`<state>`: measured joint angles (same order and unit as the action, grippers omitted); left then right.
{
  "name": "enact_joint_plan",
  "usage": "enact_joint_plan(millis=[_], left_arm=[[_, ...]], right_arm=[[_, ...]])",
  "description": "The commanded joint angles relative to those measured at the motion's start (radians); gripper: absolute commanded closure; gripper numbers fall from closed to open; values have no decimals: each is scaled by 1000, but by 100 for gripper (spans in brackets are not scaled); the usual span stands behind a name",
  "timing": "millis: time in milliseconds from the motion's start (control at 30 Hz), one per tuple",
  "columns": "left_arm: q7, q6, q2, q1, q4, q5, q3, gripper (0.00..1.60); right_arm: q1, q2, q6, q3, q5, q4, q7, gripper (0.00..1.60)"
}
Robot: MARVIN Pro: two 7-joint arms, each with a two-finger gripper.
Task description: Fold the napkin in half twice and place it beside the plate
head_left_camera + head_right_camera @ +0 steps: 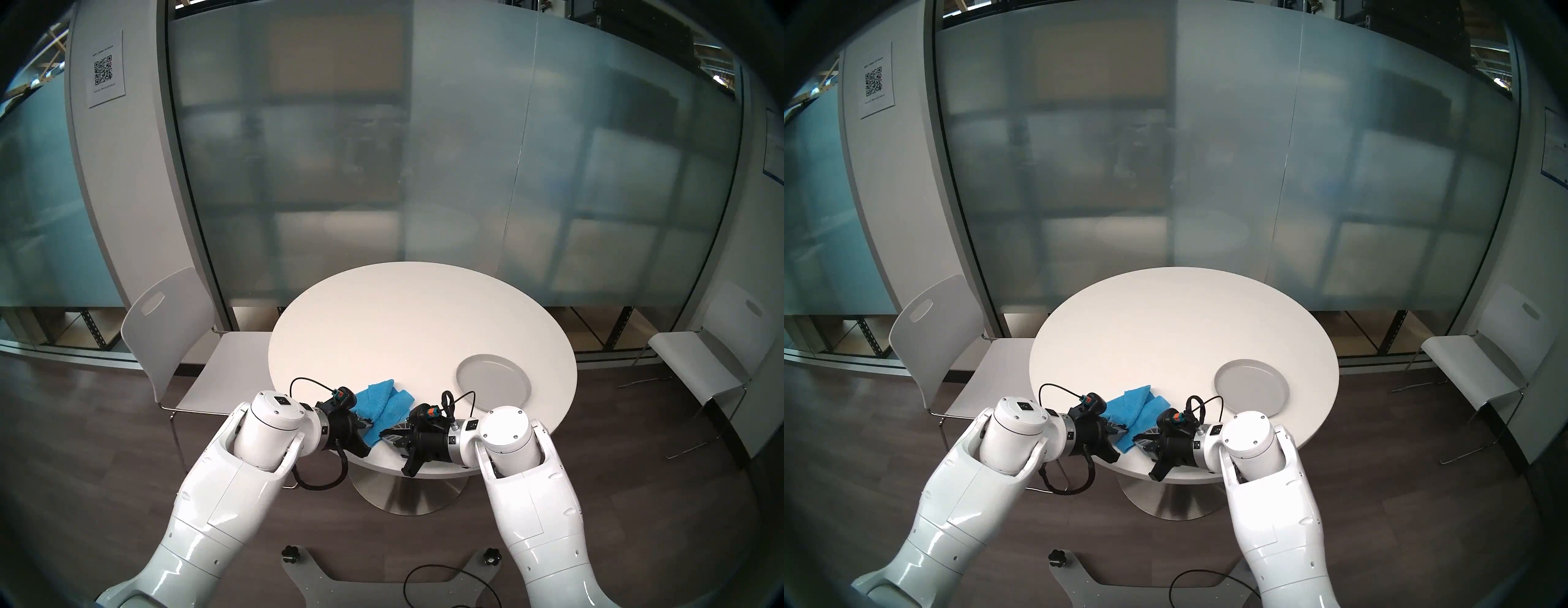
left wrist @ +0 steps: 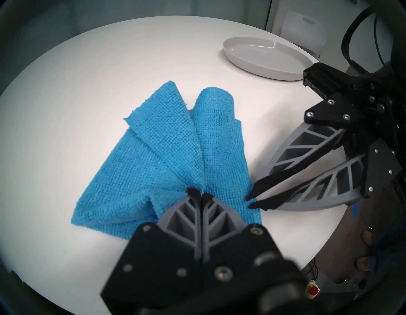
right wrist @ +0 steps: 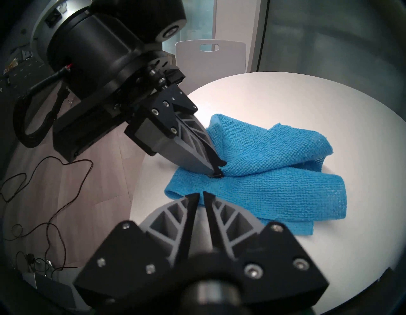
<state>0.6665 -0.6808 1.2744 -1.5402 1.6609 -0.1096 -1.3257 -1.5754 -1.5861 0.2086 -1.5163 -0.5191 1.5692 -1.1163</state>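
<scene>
A crumpled, partly folded blue napkin [image 1: 382, 403] [image 1: 1136, 405] [image 2: 167, 154] [image 3: 274, 171] lies near the front edge of the round white table [image 1: 403, 322]. My left gripper [image 1: 372, 423] [image 1: 1123, 429] [image 2: 198, 194] [image 3: 219, 170] is shut on a bunched part of its near side. My right gripper [image 1: 382, 435] [image 1: 1137, 441] [image 2: 250, 201] [image 3: 200, 193] comes in from the right. Its tips stand a narrow gap apart, on the napkin's near edge. The light-grey plate [image 1: 494, 380] [image 1: 1253, 386] [image 2: 263, 59] sits empty to the right of the napkin, apart from it.
White chairs stand at the table's left [image 1: 169, 331] and right [image 1: 721, 352]. Frosted glass walls rise behind the table. Both wrists hang over the table's front edge, with cables on the floor below.
</scene>
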Motion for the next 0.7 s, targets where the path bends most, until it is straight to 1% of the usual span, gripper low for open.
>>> enact_joint_plan(millis=[0,67,100,167,233,367,433,467,500,567,667], left_arm=[[3,4,-5,28,-7,-5,0,160],[2,6,-7,30,-8,-7,-1,160],[4,10,-11,33,-13,-8,-2,160],[5,13,-14,35,-15,-9,-1,160],[18,47,-38,39,-13,-23,13,160],[37,77,-63,39,-4,-34,22,160],[44,87,-71,39,-2,-37,25,160],[56,124,-92,38,4,-49,35,160],[64,146,-107,38,9,-57,42,160],[68,150,-111,38,10,-58,42,160],[91,181,-134,43,18,-64,46,160]], right_arm=[[-41,17,15,-12,11,89,-31,87],[-48,21,13,-17,12,96,-34,87],[-62,27,18,-26,16,122,-45,87],[-67,29,20,-31,18,130,-49,87],[-76,34,17,-53,29,152,-56,87],[-77,44,-1,-85,56,170,-75,86],[-75,48,-4,-91,62,172,-84,86],[-73,53,-8,-104,71,179,-94,86],[-70,55,-8,-110,75,181,-99,86],[-67,57,-9,-115,78,183,-103,86],[-59,61,-16,-130,89,183,-116,86]])
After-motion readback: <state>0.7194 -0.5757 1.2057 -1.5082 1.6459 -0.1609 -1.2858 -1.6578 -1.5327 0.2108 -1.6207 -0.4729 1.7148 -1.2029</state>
